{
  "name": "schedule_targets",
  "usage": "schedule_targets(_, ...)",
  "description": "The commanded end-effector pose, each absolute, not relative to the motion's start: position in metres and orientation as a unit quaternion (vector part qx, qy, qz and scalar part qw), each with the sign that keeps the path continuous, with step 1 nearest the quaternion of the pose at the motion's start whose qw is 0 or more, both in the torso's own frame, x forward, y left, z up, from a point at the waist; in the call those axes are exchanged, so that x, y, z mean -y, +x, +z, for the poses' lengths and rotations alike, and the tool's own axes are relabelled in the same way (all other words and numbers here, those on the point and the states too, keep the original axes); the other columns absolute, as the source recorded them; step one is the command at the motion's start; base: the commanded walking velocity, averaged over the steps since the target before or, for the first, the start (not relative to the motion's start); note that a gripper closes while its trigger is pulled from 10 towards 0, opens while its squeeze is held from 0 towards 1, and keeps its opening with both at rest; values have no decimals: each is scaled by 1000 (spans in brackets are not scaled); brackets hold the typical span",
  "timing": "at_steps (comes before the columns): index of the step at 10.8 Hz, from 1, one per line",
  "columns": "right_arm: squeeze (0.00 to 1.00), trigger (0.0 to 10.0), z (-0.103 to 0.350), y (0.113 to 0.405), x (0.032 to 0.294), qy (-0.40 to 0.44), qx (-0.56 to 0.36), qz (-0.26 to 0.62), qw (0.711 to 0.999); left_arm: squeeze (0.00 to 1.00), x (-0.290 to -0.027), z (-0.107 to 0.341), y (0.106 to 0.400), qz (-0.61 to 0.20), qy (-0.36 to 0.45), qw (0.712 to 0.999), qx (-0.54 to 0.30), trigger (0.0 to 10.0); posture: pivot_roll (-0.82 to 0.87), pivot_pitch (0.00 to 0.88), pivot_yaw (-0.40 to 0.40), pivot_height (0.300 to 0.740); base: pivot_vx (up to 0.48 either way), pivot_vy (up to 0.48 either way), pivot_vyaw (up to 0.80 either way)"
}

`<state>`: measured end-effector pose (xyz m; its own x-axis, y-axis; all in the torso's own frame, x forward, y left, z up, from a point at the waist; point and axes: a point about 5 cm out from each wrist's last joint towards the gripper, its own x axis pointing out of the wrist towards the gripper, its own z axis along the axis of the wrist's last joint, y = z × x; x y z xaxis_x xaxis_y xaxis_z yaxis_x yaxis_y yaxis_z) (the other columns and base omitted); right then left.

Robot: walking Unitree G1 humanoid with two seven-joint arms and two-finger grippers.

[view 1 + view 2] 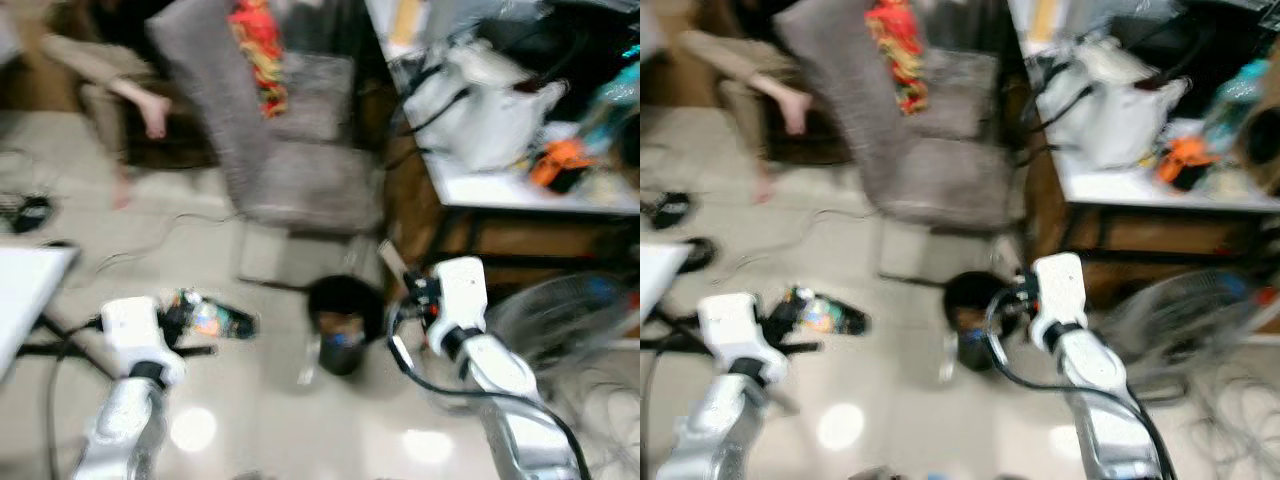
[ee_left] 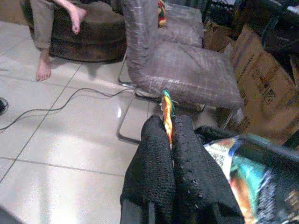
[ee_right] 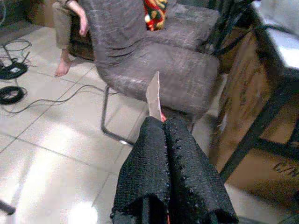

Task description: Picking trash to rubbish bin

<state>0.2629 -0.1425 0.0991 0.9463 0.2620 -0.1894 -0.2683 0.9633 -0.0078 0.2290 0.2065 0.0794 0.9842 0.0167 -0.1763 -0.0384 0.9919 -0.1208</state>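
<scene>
A small black rubbish bin (image 1: 345, 297) stands on the tiled floor between my two arms, with some trash inside. To the left of the bin, my left gripper (image 2: 168, 123) is shut on the thin edge of a shiny, colourful snack wrapper (image 2: 240, 172). The wrapper (image 1: 215, 320) hangs over the floor. My right gripper (image 3: 162, 122) is shut on a flat beige piece of card (image 3: 153, 95). It holds the card (image 1: 392, 260) just to the right of the bin, above its rim.
A grey fabric chair (image 1: 300, 150) on a metal frame stands just behind the bin. A person (image 1: 140, 95) sits barefoot at the back left. A cluttered table (image 1: 520, 190), cardboard boxes (image 2: 261, 70) and a fan (image 1: 560, 310) are on the right. A cable (image 2: 60, 105) crosses the floor.
</scene>
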Motion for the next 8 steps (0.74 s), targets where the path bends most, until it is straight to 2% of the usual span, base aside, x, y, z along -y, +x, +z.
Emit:
schedule_targets(1, 0, 10000, 100, 264, 147, -19, -91, 127, 988, 0, -205, 79, 230, 9, -54, 994, -90, 10000, -71, 104, -20, 740, 0, 0, 0)
schedule_targets(2, 0, 10000, 100, 264, 147, -18, -92, 126, 988, 0, -203, 79, 231, 6, -54, 995, -88, 10000, -72, 103, -19, 740, 0, 0, 0)
schedule_targets(7, 0, 10000, 100, 264, 146, -19, -94, 129, 987, 0, -199, 80, 233, -11, -49, 995, -85, 10000, -72, 103, -21, 740, 0, 0, -754)
schedule_targets(8, 0, 10000, 100, 265, 146, -19, -93, 129, 987, 0, -199, 80, 233, -10, -49, 995, -86, 10000, -72, 103, -21, 740, 0, 0, 0)
